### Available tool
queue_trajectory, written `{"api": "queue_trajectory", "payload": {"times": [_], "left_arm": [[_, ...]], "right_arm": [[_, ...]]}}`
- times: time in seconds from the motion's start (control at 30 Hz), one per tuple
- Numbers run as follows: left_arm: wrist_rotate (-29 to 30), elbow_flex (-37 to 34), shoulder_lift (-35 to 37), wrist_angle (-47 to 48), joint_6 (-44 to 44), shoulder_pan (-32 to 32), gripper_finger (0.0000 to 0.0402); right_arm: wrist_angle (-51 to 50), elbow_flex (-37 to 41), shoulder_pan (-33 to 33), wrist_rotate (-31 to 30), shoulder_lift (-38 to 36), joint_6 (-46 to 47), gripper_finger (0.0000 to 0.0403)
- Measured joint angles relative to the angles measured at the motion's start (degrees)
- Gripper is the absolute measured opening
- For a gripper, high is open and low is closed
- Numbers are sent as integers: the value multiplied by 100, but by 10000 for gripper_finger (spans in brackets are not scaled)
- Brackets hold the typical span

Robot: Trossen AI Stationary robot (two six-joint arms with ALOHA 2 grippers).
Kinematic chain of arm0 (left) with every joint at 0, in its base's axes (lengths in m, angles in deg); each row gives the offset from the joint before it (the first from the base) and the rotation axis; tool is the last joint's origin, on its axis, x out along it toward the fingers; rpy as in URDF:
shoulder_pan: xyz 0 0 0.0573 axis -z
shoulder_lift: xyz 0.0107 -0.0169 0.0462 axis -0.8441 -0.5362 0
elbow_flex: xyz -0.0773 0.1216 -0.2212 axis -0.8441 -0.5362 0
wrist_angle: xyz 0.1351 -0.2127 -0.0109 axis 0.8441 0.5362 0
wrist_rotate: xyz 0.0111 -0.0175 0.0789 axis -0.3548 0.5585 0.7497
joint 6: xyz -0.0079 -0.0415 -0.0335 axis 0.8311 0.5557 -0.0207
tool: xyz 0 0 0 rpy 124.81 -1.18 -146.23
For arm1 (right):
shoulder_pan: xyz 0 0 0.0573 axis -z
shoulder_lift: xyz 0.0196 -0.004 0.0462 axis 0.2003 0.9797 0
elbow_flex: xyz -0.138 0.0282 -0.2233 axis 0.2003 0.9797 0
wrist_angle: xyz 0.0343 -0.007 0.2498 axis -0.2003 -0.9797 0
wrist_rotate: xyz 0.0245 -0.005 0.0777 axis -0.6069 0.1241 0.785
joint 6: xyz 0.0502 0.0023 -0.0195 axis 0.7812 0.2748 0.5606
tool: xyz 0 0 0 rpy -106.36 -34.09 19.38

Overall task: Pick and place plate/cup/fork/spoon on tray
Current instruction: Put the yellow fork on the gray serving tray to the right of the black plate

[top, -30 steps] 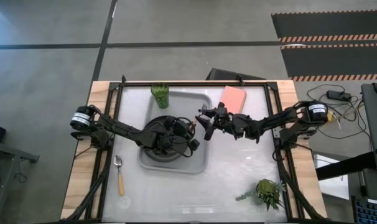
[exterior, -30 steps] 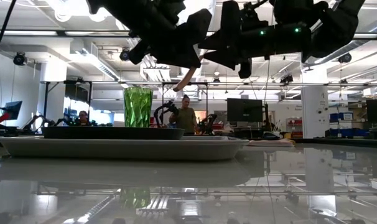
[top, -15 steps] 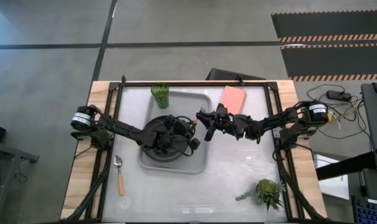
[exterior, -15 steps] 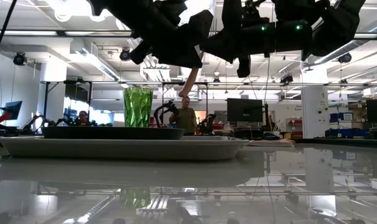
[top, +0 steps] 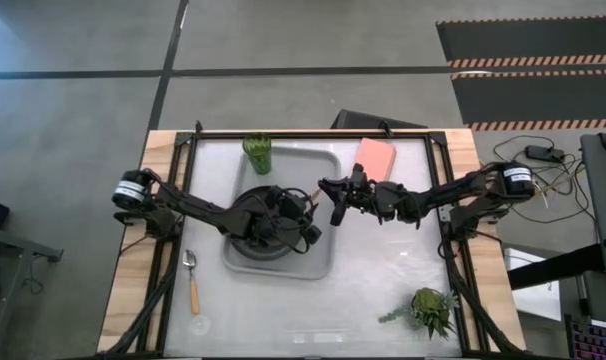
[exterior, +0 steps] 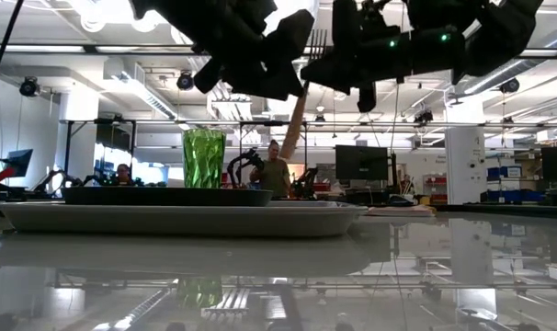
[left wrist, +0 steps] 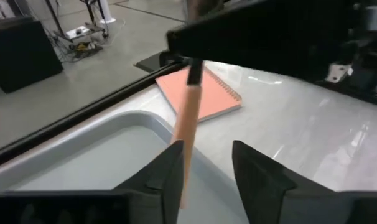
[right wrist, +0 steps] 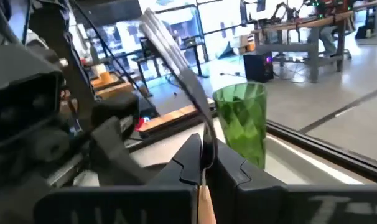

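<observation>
The right gripper [top: 335, 192] is clamped on the fork [right wrist: 176, 65], holding it aloft above the tray [top: 323, 165] edge, apparently for handover. The left gripper [left wrist: 207, 165], fingers parted, waits beside the handle over the plate [top: 245, 245].

The right gripper [right wrist: 204, 163] has its two dark fingers [right wrist: 187, 163] pressed together on the fork [right wrist: 176, 62], whose silver neck and tines rise slanting away from them, the orange handle showing just below. Beyond stands the cup [right wrist: 241, 121], green and upright. The other arm [right wrist: 45, 118] fills the near side.
</observation>
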Motion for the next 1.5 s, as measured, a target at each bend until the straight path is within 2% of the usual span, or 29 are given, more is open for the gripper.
{"api": "queue_trajectory", "payload": {"times": [0.17, 0.3, 0.4, 0.47, 0.6, 0.63, 0.7, 0.93, 1.1, 1.2, 1.4, 1.5], "left_arm": [[-12, -13, 214, 18, -472, 34, 152], [-63, -36, 521, 26, -1052, 158, 157], [-457, -54, 800, -5, -1506, 235, 158], [-1087, -118, 988, 6, -1845, 272, 157], [-3398, -396, 1331, -246, -2527, 273, 157], [-3823, -485, 1390, -390, -2645, 275, 157], [-4283, -670, 1491, -768, -2743, 280, 157], [-4275, -1339, 1661, -2177, -2835, 219, 157], [-3609, -1593, 1576, -3294, -2837, 168, 157], [-3384, -1684, 1527, -3460, -2834, 109, 157], [-3393, -1687, 1416, -3582, -2672, 47, 157], [-3394, -1696, 1261, -3986, -2632, 24, 157]], "right_arm": [[-857, 2, 36, 97, -442, -346, 7], [-1754, 2, 121, 256, -1015, -624, 7], [-2386, 2, 198, 529, -1468, -721, 8], [-2802, 0, 258, 908, -1764, -780, 8], [-3638, 0, 292, 1761, -2164, -1145, 8], [-3796, 0, 287, 2005, -2237, -1242, 8], [-4044, 0, 266, 2372, -2330, -1280, 8], [-4125, 47, 242, 2720, -2355, -1181, 8], [-4120, 66, 198, 2728, -2207, -1237, 8], [-3973, 66, 152, 2727, -2109, -1276, 8], [-3898, -2, 129, 2740, -2007, -1388, 8], [-3792, -128, 129, 2895, -1909, -1475, 8]]}}
